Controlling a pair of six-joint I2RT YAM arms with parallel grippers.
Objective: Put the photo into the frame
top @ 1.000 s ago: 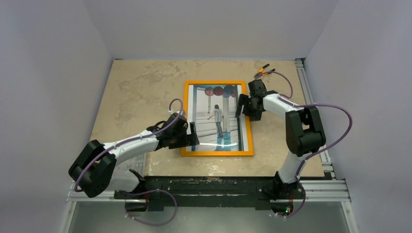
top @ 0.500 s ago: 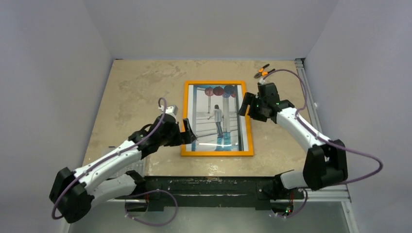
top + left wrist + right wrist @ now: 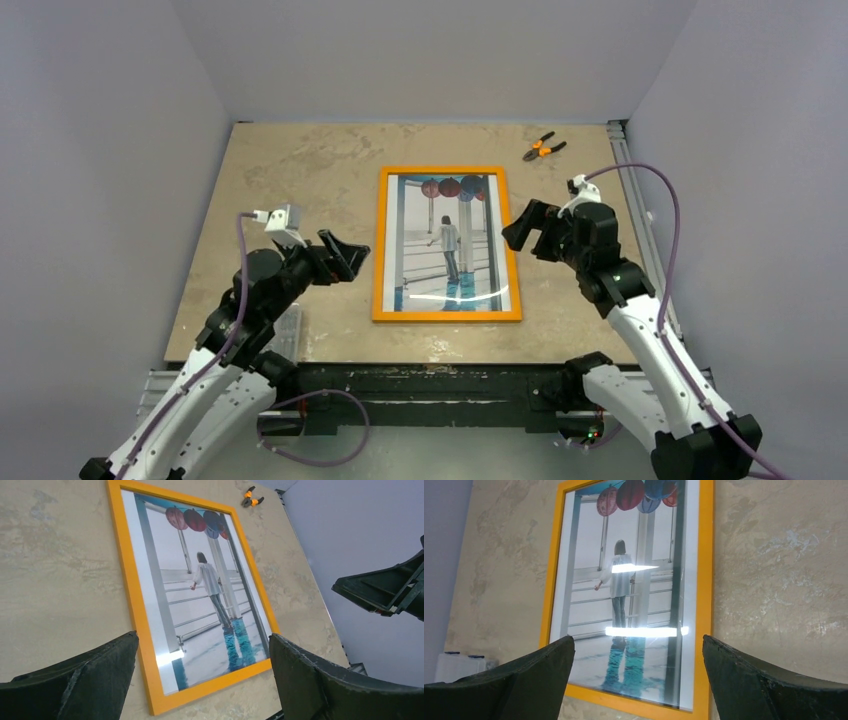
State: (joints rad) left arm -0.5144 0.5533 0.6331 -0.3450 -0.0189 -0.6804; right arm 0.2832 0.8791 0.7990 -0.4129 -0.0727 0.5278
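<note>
Beige tabletop (image 3: pixel 290 180), the photo (image 3: pixel 447 245) inside the frame (image 3: pixel 445 315) (glossy side up), both jaws open, empty.

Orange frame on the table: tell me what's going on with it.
The photo sits inside the orange frame, which lies flat and face up on the table. Nothing is handling it at this moment: the left claw hovers open off its left side and the right claw hovers open off its right side, both empty and clear of it. A pair of pliers lies near the far right corner. The job looks done.
</note>
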